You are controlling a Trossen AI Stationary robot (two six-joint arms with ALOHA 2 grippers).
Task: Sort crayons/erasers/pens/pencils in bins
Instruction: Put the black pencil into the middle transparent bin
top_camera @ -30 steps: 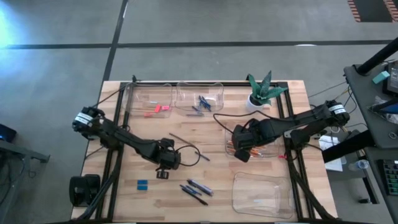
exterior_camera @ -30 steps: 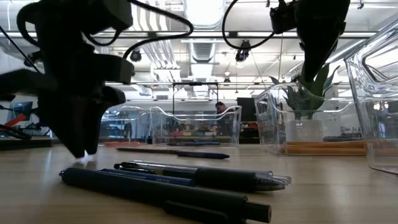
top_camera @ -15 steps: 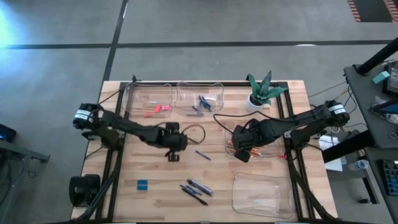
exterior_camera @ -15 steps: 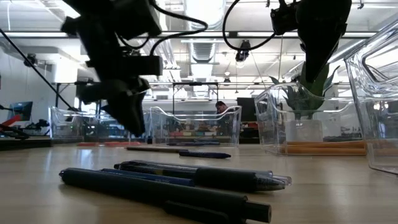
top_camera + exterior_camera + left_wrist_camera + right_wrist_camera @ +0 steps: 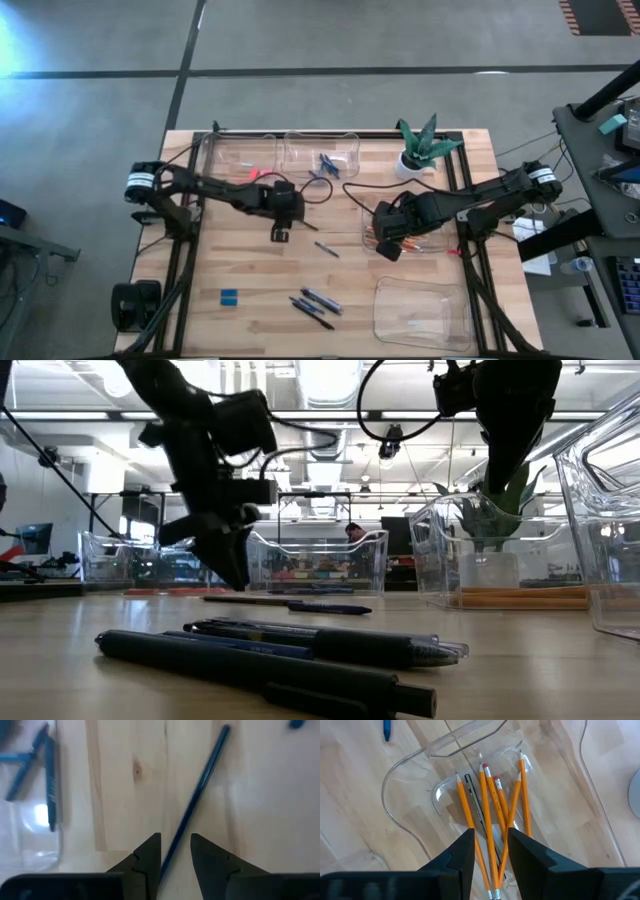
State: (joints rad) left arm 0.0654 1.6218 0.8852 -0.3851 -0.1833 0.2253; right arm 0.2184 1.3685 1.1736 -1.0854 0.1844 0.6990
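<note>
While the left gripper (image 5: 279, 236) hangs over the table's middle, its fingers (image 5: 150, 855) stand slightly apart with a thin blue stick (image 5: 197, 805) running between them; whether they pinch it I cannot tell. Beside it, toward the far edge, sits a bin (image 5: 320, 156) holding blue crayons (image 5: 325, 165), also seen in the left wrist view (image 5: 47, 780). Left of that, another bin (image 5: 238, 160) holds pink erasers (image 5: 252, 177). A short dark stick (image 5: 326, 249) lies loose on the wood just right of the gripper. Nearer the front edge lie three pens (image 5: 313, 305) close together, large in the low view (image 5: 270, 660), and a blue eraser (image 5: 229, 296) lies well apart to their left. The right gripper (image 5: 391, 243) hovers over the bin (image 5: 440, 243) at the right side, fingers (image 5: 465, 852) spread a little, nothing clearly gripped. Under it, orange pencils (image 5: 490, 820) lie crossed in that bin with one dark stick (image 5: 477, 810) among them. A fourth bin (image 5: 420, 312) sits at the front right. A potted plant (image 5: 422, 145) stands at the far right.
</note>
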